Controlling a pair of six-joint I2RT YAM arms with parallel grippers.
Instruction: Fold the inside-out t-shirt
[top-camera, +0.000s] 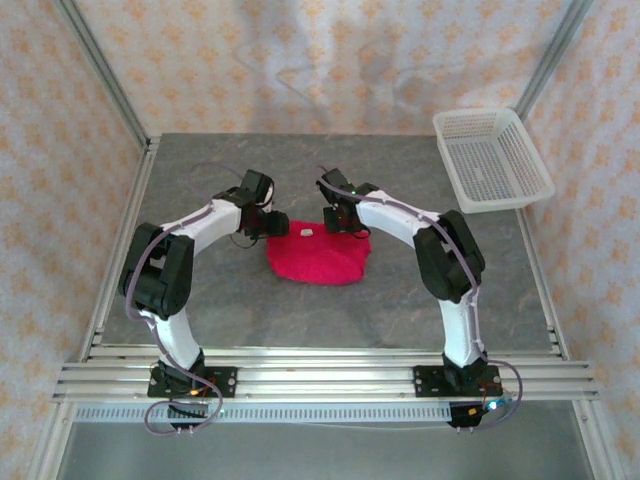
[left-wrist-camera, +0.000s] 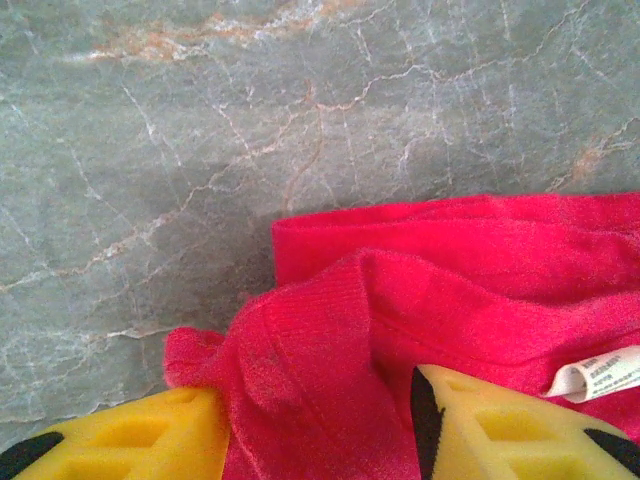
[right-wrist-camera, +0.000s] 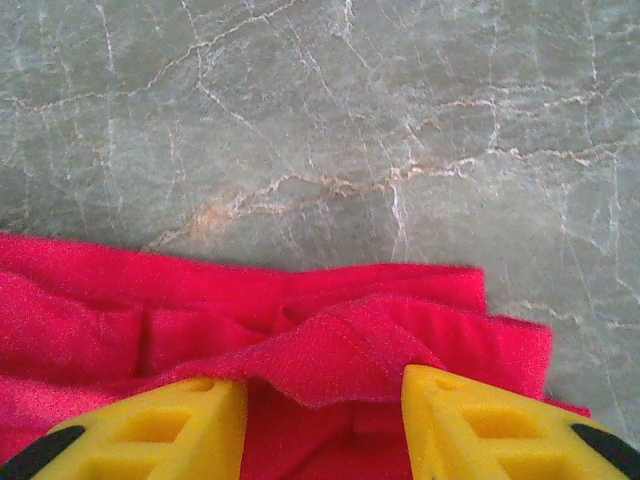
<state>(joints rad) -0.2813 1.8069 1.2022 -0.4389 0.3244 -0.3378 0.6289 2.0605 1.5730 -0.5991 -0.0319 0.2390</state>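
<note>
The bright red t-shirt (top-camera: 318, 255) lies as a folded bundle in the middle of the grey marble-patterned table, with its small pale tag (top-camera: 305, 232) near the far edge. My left gripper (top-camera: 262, 222) is at the bundle's far left corner. Its yellow fingers (left-wrist-camera: 150, 430) stand apart, with a bunched ridge of red cloth (left-wrist-camera: 310, 350) filling the gap, and the tag (left-wrist-camera: 600, 375) lies just to the right. My right gripper (top-camera: 340, 218) is at the far right corner. Its fingers (right-wrist-camera: 480, 420) also stand apart, and a hem fold (right-wrist-camera: 340, 355) drapes across the gap.
A white plastic basket (top-camera: 492, 158) stands at the back right of the table (top-camera: 200, 300). Metal frame posts and patterned walls enclose the table on three sides. Bare tabletop (left-wrist-camera: 200, 150) stretches beyond the shirt's far edge.
</note>
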